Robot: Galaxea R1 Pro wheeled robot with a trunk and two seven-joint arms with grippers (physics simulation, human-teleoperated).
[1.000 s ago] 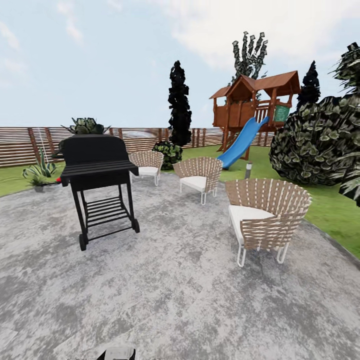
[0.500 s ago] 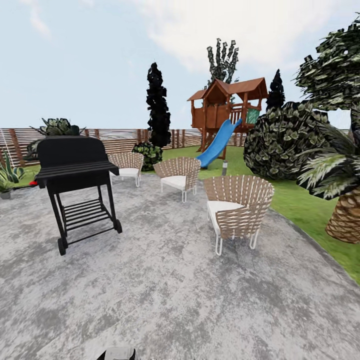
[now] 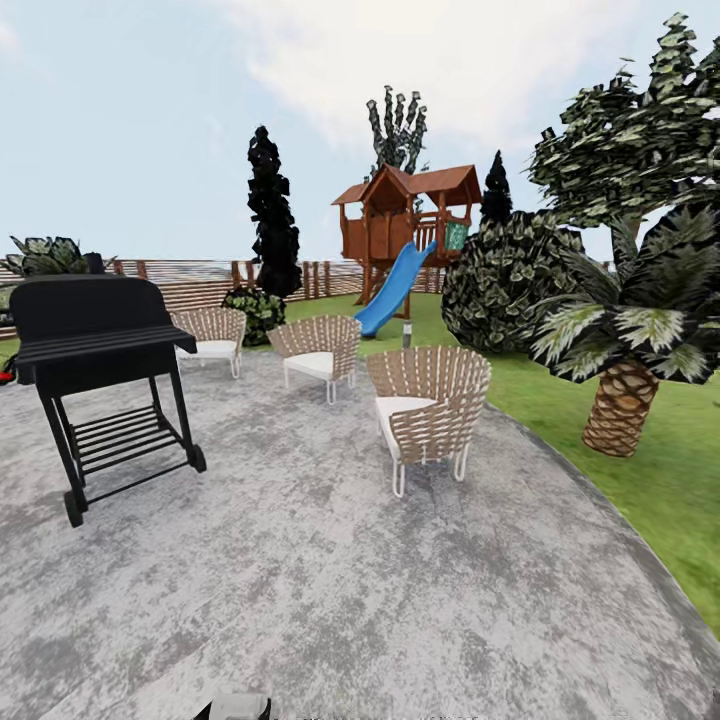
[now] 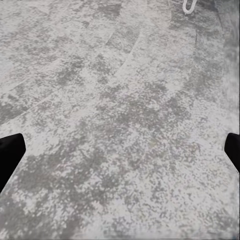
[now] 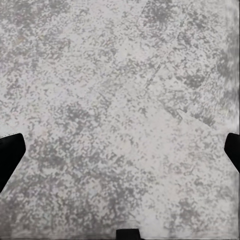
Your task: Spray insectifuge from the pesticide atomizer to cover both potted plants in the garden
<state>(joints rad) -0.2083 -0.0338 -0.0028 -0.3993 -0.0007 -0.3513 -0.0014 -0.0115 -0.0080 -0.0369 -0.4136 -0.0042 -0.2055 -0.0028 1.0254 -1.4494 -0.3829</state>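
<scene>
The garden shows in the head view as grey stone paving (image 3: 340,570), a green lawn (image 3: 660,480) and a brown slat fence (image 3: 205,288) at the back. The two low speckled potted plants and the pesticide atomizer are out of view. A small red bit (image 3: 5,375) peeks past the grill at the left edge; I cannot tell what it is. My left gripper (image 4: 120,152) hangs open over bare paving, its black fingertips (image 4: 10,156) far apart. My right gripper (image 5: 120,152) is likewise open above the paving, with nothing between its fingertips (image 5: 10,156).
A black grill on wheels (image 3: 100,370) stands left. Three woven chairs (image 3: 425,410) sit mid-patio. A tall palm (image 3: 625,350) and dark bushes (image 3: 505,285) grow on the right lawn, and a wooden playhouse with a blue slide (image 3: 395,285) stands behind.
The camera has swung to the right: grill and chairs slid left in the picture, the agave left the view, and the palm on the right lawn came fully into sight.
</scene>
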